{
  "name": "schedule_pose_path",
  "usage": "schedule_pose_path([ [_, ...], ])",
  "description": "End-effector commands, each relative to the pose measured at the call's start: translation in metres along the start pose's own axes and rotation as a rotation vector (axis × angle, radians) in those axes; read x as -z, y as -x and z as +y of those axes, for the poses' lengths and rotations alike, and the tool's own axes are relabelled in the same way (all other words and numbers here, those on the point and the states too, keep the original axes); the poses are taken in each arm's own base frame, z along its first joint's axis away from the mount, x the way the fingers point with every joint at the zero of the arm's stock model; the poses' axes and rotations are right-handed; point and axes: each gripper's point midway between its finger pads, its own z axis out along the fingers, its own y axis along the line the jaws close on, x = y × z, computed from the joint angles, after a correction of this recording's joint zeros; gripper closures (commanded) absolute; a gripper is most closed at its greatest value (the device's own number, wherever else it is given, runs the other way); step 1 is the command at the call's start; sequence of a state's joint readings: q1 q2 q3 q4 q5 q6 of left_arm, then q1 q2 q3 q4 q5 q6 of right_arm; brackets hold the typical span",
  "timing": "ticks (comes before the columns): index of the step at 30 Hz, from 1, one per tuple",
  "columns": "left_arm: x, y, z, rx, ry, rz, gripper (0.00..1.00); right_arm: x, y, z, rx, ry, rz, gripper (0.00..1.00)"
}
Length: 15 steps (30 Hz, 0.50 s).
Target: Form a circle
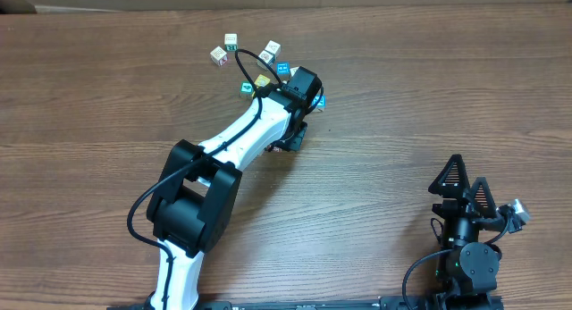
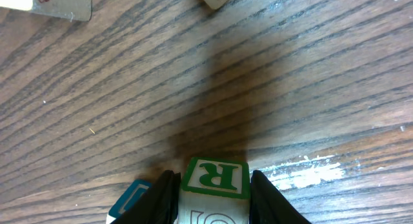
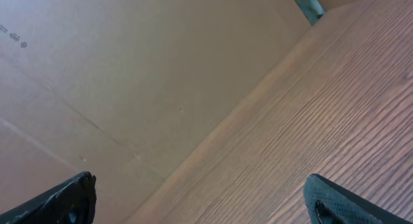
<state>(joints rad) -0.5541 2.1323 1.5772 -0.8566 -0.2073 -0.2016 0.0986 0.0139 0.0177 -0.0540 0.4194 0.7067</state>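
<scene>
The left pincer [image 2: 213, 185] is pressed in on a white toy cube with a green letter R [image 2: 215, 174]. One dark finger lies flat against each side of the cube, and the R face points away from the wrist. This cube rests on the wooden table [image 2: 310, 88] and is not lifted off it. A cyan cube [image 2: 131, 199] sits just outside one finger, touching it or nearly so. Well ahead of the fingertips two white cubes [image 2: 59, 3] lie at the far edge of the wrist view, apart from each other. From overhead, the circle [image 1: 269, 55] is only a loose arc of small white and cyan cubes, just beyond and to one side of this pincer, with no closed ring. A yellow cube [image 1: 262, 80] and another cyan one [image 1: 247, 87] lie between that arc and the wrist, close to the arm. The right pincer [image 1: 466, 183] is spread wide with nothing between its fingers. It is far from all the cubes, with bare table beneath it and a cardboard panel [image 3: 161, 88] ahead of its tips.
</scene>
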Motion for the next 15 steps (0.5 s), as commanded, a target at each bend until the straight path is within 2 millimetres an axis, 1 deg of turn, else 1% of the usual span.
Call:
schedule_pose_path([
  [1, -0.0041, -0.0038, 0.0048, -0.021, 0.017, 0.015, 0.70, 0.0000, -0.0002, -0.0031, -0.001, -0.006, -0.008, 0.00],
  [15, -0.0041, -0.0015, 0.0045, -0.045, 0.016, 0.006, 0.71, 0.0000, -0.0002, -0.0031, 0.000, -0.006, -0.008, 0.00],
])
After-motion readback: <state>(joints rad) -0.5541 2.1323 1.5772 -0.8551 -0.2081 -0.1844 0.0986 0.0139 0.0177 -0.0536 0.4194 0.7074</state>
